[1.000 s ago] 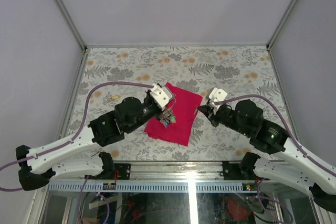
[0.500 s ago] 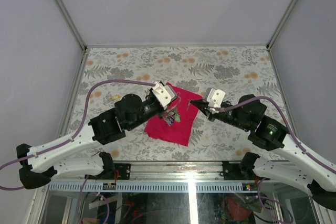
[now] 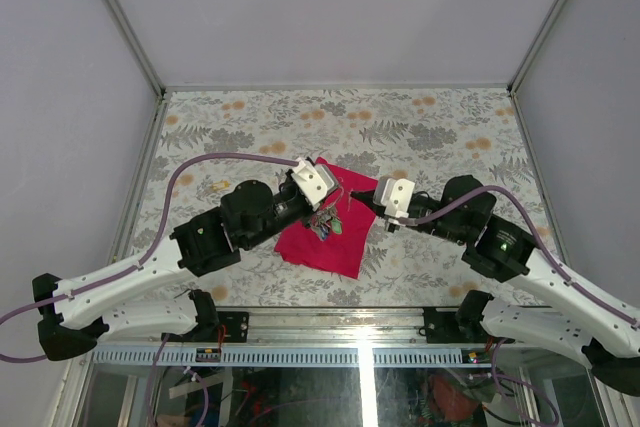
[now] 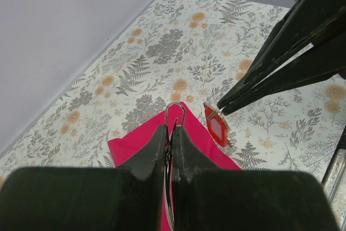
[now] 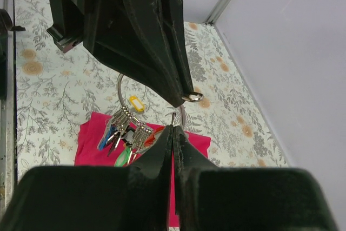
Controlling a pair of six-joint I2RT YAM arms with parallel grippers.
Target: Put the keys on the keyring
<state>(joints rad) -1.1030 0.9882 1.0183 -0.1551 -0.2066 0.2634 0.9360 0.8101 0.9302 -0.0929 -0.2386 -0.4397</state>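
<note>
My left gripper [image 4: 172, 129] is shut on the thin silver keyring [image 4: 175, 111], whose open end sticks out past the fingertips. The ring's bunch of keys with green, blue and black tags [image 5: 123, 129] hangs below it over the magenta cloth [image 3: 335, 242]. My right gripper [image 5: 173, 129] is shut on a red plastic key tag, held just right of the ring's end, close but apart. In the top view the left gripper [image 3: 325, 201] and the right gripper [image 3: 373, 206] meet over the cloth's far edge.
A small yellow tag [image 5: 136, 104] lies on the floral table [image 3: 430, 127] left of the cloth; it also shows in the top view [image 3: 220, 185]. Grey walls with metal rails enclose the table on three sides.
My right gripper has moved left with the red key tag, up to the left gripper. The left gripper has shifted slightly up and right with the keyring.
</note>
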